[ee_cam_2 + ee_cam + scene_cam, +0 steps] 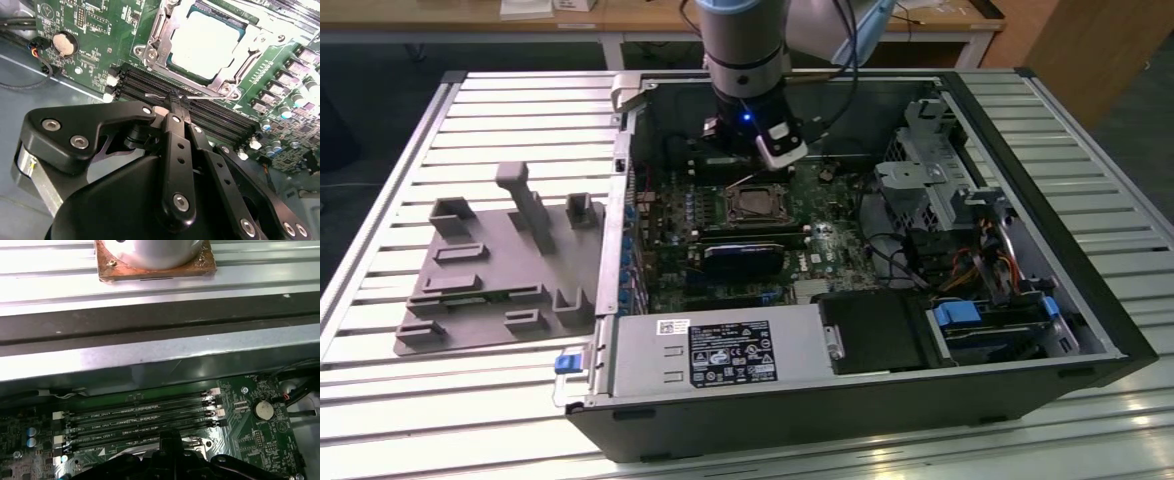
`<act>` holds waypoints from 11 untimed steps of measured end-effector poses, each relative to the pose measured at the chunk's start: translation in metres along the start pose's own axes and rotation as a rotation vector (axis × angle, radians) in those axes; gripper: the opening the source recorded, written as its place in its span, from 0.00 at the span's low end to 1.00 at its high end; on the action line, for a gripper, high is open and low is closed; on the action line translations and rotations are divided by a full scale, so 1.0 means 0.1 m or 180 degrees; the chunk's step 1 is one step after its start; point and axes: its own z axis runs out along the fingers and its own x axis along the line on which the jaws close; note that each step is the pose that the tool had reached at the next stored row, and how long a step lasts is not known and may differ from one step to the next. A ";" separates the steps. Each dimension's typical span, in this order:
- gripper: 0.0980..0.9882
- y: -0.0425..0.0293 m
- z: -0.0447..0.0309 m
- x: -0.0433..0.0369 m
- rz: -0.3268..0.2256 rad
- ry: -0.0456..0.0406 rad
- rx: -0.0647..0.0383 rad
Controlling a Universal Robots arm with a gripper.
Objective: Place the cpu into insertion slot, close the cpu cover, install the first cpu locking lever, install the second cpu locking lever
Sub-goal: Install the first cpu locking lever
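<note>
In the second wrist view the pincer (pixel 173 104) is sitting closest. Its fingers are pressing together on the thin wire locking lever (pixel 207 98), I judge to have control over it. Just behind, the cpu (pixel 202 42) is lying flat in the insertion slot (pixel 197 74). The cpu cover (pixel 159 42) is resting down around it, keeping it seated on the motherboard (pixel 90 30).

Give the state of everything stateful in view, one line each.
cpu: seated, under the cover
cpu cover: closed down over the cpu
locking lever: swung out, not latched, pinched in the tool
tool: shut on the locking lever
memory slots: empty
computer case: side open
</note>
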 end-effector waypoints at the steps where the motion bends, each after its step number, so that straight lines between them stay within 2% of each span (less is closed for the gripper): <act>1: 0.01 0.001 0.005 0.001 0.0023 -0.0007 0.0004; 11: 0.01 0.018 0.047 0.010 0.0271 -0.0079 0.0047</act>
